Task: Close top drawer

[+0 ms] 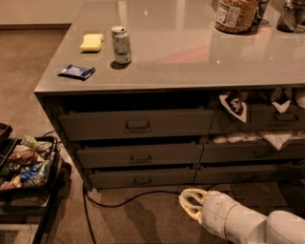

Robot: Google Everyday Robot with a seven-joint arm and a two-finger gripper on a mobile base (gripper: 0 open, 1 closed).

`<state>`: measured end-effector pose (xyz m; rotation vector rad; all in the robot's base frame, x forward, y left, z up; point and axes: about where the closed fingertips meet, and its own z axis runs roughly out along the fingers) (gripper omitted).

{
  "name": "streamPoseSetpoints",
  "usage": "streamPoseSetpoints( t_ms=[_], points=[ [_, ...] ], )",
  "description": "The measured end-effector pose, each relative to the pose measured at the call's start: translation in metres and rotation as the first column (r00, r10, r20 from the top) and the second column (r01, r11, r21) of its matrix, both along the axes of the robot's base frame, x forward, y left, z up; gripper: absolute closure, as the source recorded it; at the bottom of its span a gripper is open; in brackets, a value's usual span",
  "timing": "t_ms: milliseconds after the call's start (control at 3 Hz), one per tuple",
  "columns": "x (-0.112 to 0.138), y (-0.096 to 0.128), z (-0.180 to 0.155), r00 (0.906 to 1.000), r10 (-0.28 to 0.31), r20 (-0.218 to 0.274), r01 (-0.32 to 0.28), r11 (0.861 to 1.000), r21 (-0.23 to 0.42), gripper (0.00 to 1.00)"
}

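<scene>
The top drawer (138,125) is the wide grey drawer with the tall flat front and a small metal pull handle (137,125), at the left just under the countertop. Its front stands slightly out from the cabinet with a dark gap above it, and its inside is hidden. My gripper (189,205) is low at the bottom right, over the carpet. It is below and to the right of the drawer, well apart from it. Its cream fingers (187,199) are slightly open and hold nothing.
Two shorter grey drawers (140,156) sit below the top one. Right-hand drawers (267,119) have fabric scraps hanging out. The countertop (181,62) holds a can (122,44), a yellow sponge (92,42), a blue packet (76,71) and a jar (235,14). A black cable (124,200) lies on the floor. A cluttered tray (26,162) stands at the left.
</scene>
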<state>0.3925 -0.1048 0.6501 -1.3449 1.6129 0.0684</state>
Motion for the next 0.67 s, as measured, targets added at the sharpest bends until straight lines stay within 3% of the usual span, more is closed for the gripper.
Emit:
streamPoseSetpoints(
  t_ms=[667],
  points=[
    [0.0001, 0.0001, 0.0008, 1.0000, 0.001, 0.001, -0.001, 1.000, -0.002, 0.35]
  ],
)
